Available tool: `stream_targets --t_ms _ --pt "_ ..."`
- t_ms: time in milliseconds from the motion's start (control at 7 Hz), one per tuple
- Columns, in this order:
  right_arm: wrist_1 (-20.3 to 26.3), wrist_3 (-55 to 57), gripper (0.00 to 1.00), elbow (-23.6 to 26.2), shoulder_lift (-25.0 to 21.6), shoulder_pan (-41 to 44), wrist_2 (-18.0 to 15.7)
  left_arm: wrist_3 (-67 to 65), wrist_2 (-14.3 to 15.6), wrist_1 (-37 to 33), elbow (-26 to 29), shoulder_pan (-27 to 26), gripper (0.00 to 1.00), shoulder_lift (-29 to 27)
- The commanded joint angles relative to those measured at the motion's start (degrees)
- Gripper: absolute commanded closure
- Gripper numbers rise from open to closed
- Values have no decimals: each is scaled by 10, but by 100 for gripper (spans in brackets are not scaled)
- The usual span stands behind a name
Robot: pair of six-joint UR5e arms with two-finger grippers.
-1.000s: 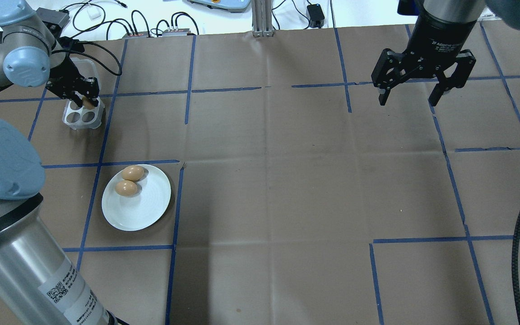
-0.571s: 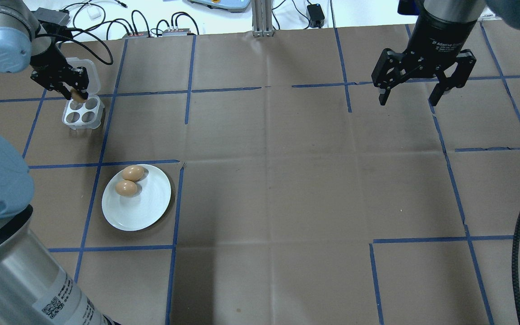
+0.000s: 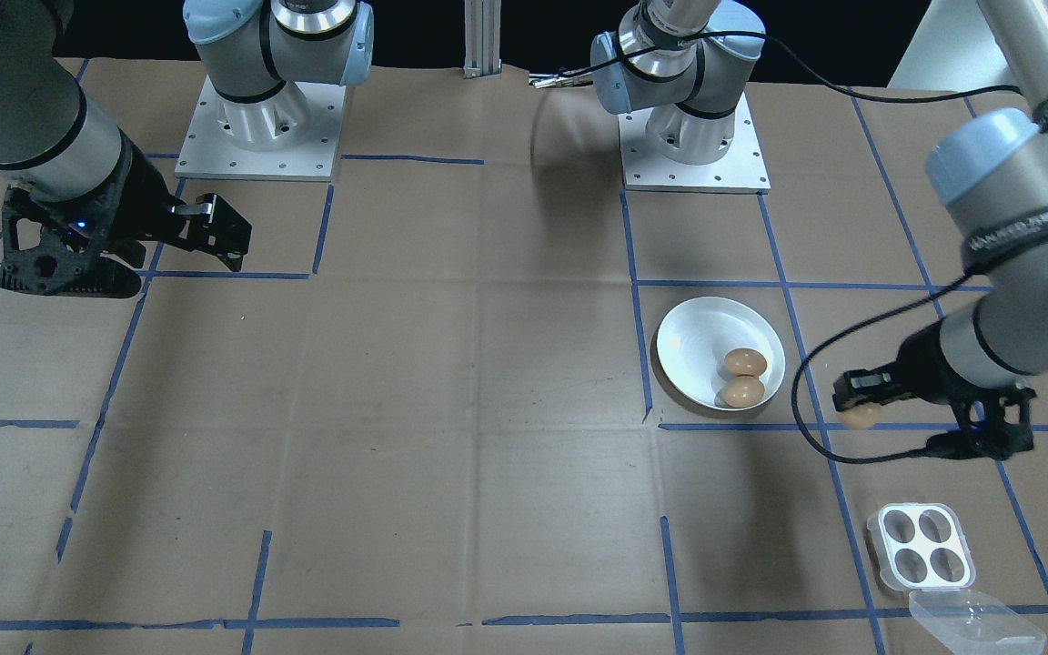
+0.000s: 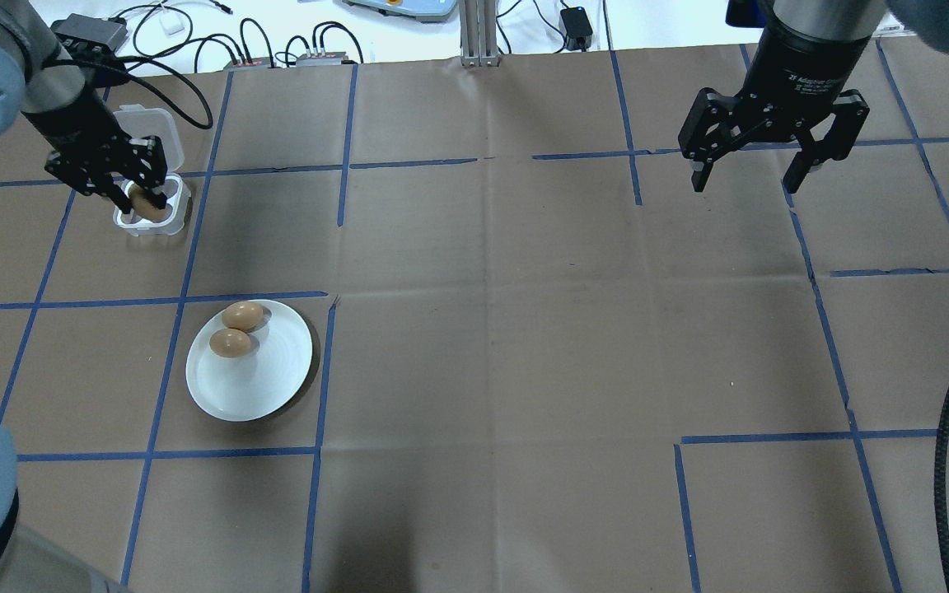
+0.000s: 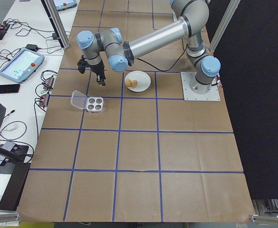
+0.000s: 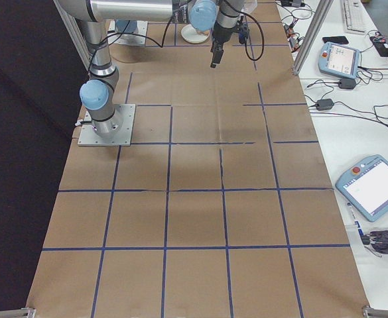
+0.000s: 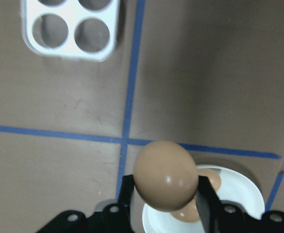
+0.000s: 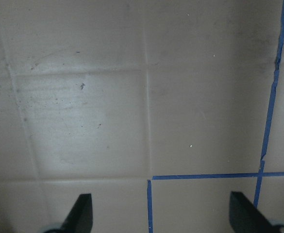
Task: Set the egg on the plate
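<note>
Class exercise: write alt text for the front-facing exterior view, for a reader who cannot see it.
The robot's left gripper holds a brown egg in the air between a white plate with two eggs and an empty four-hole egg box. The right gripper hangs open, far across the brown table.

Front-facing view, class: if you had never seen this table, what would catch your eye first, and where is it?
The left gripper stands out first, at that view's right, holding a brown egg in the air between the plate and the egg box. Next come the two eggs lying side by side on the plate. The egg box sits with all four holes empty and its lid open.
</note>
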Motion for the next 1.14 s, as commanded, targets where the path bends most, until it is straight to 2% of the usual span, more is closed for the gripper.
stream_targets --t_ms 0,143,286,571,714,857,1000 --pt "0 0 0 0 0 0 0 -34 0 88 -162 -38 77 66" --pt "0 0 0 0 0 0 0 -35 -1 191 -230 -42 77 61" --pt "0 0 0 0 0 0 0 -47 -3 265 -277 -44 77 56" --pt "0 0 0 0 0 0 0 -51 -3 285 -290 -55 74 56" --pt "0 0 0 0 1 0 0 -44 -2 285 -289 -55 46 57" --pt "0 0 0 0 0 0 0 -35 0 285 -287 -55 3 61" --pt "0 0 0 0 0 0 0 -33 1 285 -283 -56 1 72"
